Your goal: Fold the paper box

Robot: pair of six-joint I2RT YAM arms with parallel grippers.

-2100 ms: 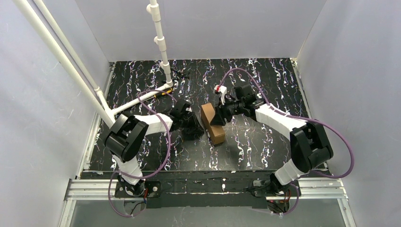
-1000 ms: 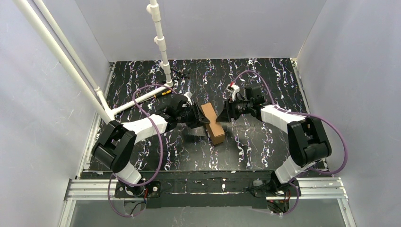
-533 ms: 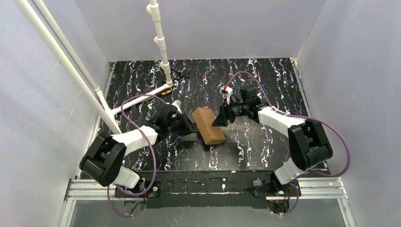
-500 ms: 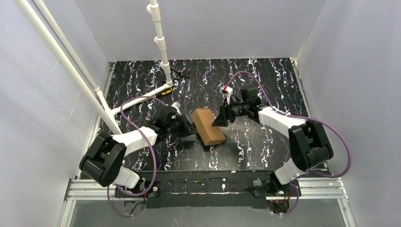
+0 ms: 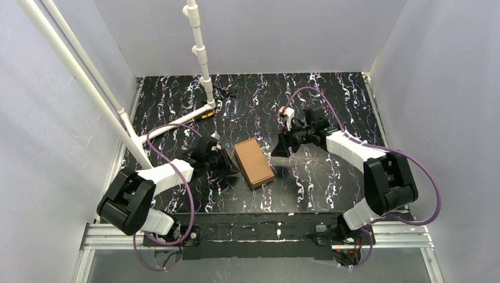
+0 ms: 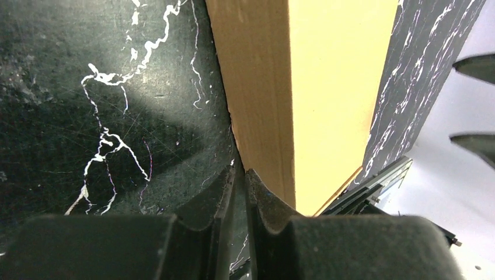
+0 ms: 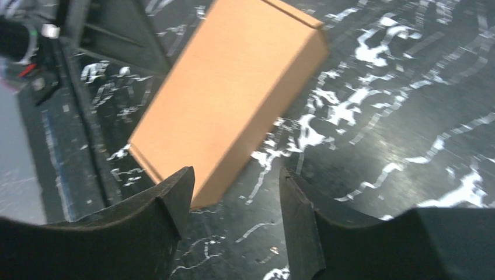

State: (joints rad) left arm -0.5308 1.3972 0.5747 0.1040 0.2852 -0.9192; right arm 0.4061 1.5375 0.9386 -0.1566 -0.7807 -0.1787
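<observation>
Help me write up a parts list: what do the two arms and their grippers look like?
Both the left arm and right arm have white link shells with chunky black joint housings. A purple cable loops loosely along each. The left gripper and right gripper have matte black, tapering fingers. A small red-and-white part sits by the right wrist.

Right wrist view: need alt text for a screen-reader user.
A closed brown paper box lies flat on the black, white-veined table, just ahead of the right gripper. The gripper's dark jaws stand open at the bottom of the frame, holding nothing.
</observation>
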